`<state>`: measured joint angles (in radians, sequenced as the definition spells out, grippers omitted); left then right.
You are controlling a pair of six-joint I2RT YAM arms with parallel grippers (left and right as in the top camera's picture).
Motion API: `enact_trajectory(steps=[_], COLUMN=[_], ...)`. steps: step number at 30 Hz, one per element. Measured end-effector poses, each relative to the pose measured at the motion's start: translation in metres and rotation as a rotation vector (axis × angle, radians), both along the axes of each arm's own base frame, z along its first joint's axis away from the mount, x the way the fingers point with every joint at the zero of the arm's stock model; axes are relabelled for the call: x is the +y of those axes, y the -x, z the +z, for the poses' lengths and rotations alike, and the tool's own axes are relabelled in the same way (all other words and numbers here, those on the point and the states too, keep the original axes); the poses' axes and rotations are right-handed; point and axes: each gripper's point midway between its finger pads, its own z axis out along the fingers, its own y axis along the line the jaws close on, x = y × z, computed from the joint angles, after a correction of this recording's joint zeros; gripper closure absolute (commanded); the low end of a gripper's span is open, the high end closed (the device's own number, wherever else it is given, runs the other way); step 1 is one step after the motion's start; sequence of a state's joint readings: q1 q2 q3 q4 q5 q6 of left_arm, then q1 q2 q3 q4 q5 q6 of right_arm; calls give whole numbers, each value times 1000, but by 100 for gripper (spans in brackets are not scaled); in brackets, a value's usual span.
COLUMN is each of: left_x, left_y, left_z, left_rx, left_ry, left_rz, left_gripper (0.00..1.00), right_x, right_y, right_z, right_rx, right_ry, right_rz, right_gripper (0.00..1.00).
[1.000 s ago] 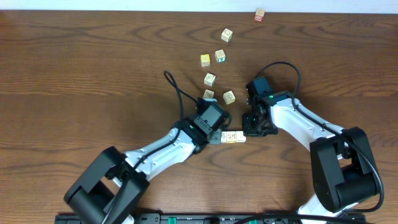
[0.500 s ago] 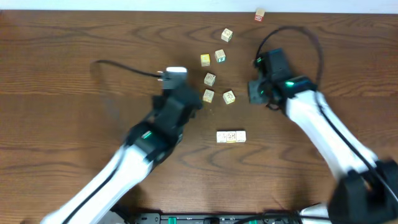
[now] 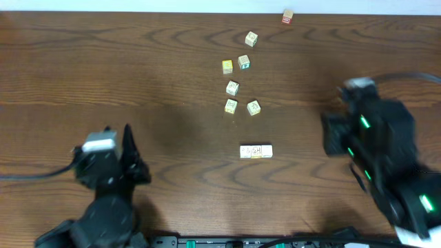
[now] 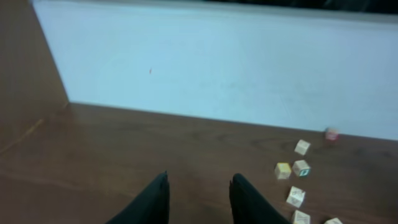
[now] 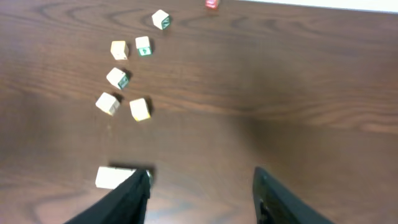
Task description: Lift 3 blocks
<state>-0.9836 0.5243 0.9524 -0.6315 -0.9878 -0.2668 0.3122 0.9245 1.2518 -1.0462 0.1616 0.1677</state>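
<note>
Retracted outward since the earlier frame: left gripper (image 4: 199, 186) and right gripper (image 5: 200, 180), jaws spread, empty. Row of three pale wooden cubes (image 3: 255, 151) lies untouched on the brown wooden table (image 3: 103, 69). Lift apparently concluded.

Robot lab bench: wooden table (image 3: 103, 69), plain white wall (image 4: 217, 62)

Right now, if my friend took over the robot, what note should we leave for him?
Left gripper: open, empty, near the table's front-left edge.
Right gripper: open, empty, off to the right side.
Blocks: three in a touching row, flat on the table, nothing holding them.
Done: the row is lined up.
Left: probably just draw the arms back and let the row lie. Leave the loose blocks behind it alone.
</note>
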Motion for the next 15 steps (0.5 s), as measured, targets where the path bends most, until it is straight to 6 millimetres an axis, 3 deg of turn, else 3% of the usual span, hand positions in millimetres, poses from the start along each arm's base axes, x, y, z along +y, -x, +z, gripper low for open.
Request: enact_trajectory(steps=[4,9,15], left_x=[8,6,10], left_y=[13,16,14], left_z=[9,22,46], left_rx=[-53,-103,-148], left_ry=[20,16,10], left_rz=[-4,47,188], left_gripper=[62,55,51], right_x=[-23,-38,-36], right_y=[47,76,65], right_z=[22,30,24], right_rx=[-91,-146,-108], right_ry=[-7,-5,14], right_rz=[-37,-65,-71], right_gripper=[10,10,13])
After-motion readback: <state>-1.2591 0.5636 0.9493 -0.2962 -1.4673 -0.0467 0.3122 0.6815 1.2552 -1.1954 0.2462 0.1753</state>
